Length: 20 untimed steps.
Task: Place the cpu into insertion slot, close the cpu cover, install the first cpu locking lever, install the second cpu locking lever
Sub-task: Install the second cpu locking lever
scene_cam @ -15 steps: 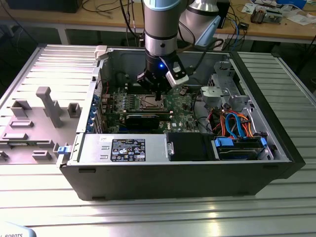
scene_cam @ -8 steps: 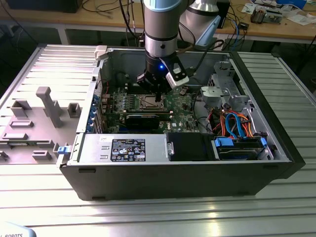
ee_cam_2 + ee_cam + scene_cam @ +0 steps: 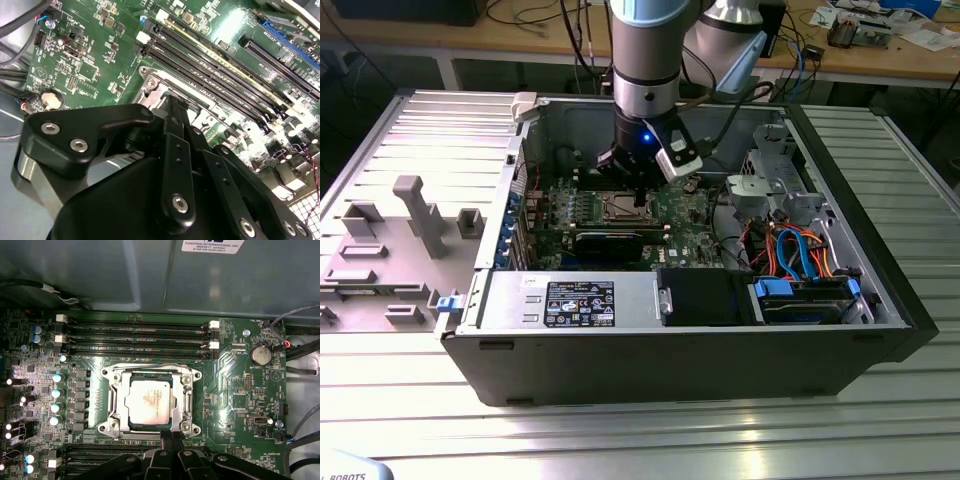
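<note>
The cpu sits flat in the insertion slot on the motherboard, with the cpu cover lying closed down around it, its window framing the chip's metal top. The gripper stands at the socket's edge with its fingers drawn together, tips at the frame, holding nothing that can be made out. In the exterior view the arm reaches down into the open computer case, which rests on the ribbed metal counter.
</note>
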Each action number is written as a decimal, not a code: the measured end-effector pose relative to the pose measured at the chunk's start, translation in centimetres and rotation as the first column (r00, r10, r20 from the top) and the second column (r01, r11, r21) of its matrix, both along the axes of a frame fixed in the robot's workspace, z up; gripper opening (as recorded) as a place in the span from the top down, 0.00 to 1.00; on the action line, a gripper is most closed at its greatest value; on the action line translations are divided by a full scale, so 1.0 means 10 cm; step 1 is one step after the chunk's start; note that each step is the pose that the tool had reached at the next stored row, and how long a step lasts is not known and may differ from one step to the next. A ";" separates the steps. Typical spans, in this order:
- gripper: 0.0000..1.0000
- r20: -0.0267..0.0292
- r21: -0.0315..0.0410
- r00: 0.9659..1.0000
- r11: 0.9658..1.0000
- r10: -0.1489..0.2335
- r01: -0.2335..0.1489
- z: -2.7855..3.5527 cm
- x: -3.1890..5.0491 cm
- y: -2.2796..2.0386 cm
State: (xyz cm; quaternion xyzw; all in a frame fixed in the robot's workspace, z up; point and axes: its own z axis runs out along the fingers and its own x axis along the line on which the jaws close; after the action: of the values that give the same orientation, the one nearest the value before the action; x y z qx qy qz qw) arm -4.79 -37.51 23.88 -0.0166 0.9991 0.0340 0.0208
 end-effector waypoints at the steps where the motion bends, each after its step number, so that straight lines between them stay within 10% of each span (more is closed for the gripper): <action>1: 0.89 0.000 0.000 1.000 1.000 0.000 0.000 0.000 -0.011 -0.002; 9: 0.89 0.000 0.000 1.000 1.000 0.001 -0.001 0.002 -0.049 -0.073; 11: 0.89 0.000 0.019 1.000 1.000 0.001 -0.001 0.000 -0.053 -0.124; 14: 0.89 -0.015 0.030 1.000 1.000 0.002 -0.001 -0.025 -0.054 -0.216; 20: 0.89 -0.035 0.046 0.999 0.999 0.003 -0.001 -0.028 -0.114 -0.250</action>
State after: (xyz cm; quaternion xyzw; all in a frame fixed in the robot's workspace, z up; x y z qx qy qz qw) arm -5.93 -40.01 23.60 -0.0164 0.9982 0.0574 0.0039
